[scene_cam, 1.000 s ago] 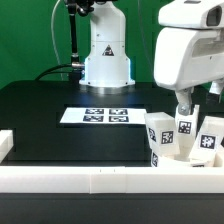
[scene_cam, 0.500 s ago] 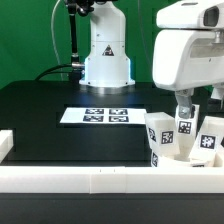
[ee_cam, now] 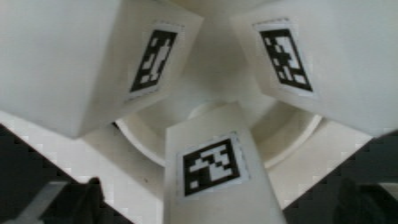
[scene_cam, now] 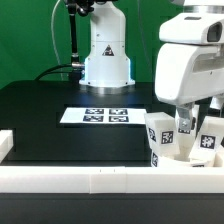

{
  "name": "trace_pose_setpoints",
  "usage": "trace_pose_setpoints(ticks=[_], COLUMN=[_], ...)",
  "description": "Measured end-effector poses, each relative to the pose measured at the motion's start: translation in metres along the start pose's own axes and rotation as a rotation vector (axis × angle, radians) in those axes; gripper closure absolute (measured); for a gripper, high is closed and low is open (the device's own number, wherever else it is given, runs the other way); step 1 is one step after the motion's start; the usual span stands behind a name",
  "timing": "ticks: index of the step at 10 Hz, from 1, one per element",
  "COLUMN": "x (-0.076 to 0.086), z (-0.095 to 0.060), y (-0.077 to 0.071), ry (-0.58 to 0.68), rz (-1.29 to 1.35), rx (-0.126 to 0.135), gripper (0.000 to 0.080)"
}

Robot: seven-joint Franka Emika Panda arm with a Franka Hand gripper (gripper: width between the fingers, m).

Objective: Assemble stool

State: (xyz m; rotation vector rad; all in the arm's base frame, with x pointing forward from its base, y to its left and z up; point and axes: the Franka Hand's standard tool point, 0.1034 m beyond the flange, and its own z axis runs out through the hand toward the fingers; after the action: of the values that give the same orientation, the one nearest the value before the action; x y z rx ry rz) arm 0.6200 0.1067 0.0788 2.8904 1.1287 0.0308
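Only the wrist view shows the seat [ee_cam: 306,135] behind three legs [ee_cam: 214,165].

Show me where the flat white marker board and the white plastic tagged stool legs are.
flat white marker board [scene_cam: 105,116], exterior view, its tagged middle.
white plastic tagged stool legs [scene_cam: 160,138], exterior view, side face of the leg furthest toward that view's left.
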Motion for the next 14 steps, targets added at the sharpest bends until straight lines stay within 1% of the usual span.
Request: trace_pose_setpoints(ticks=[3, 4, 5, 6, 7, 12, 14], x=[0.0025, 0.0055, 0.0058, 0.0049, 0.0045, 0.0042, 0.0045], z=[-0.0002, -0.0026, -0.0017, -0.0011, -0.0009, -0.0008, -0.0005], y=[-0.003, -0.0018, -0.0008, 0.0002, 0.0005, 0.001, 0.0013], ry=[0.0, -0.002, -0.004, -0.006, -0.006, -0.006, -0.001], rz=[0.013, 0.006, 0.002, 0.004, 0.007, 0.066, 0.33], rx=[0.002, 0.0, -0.002, -0.003, -0.003, -0.003, -0.005], gripper=[0.0151, 0.0258, 0.0258, 0.0439, 0.0458, 0.0458, 0.0458])
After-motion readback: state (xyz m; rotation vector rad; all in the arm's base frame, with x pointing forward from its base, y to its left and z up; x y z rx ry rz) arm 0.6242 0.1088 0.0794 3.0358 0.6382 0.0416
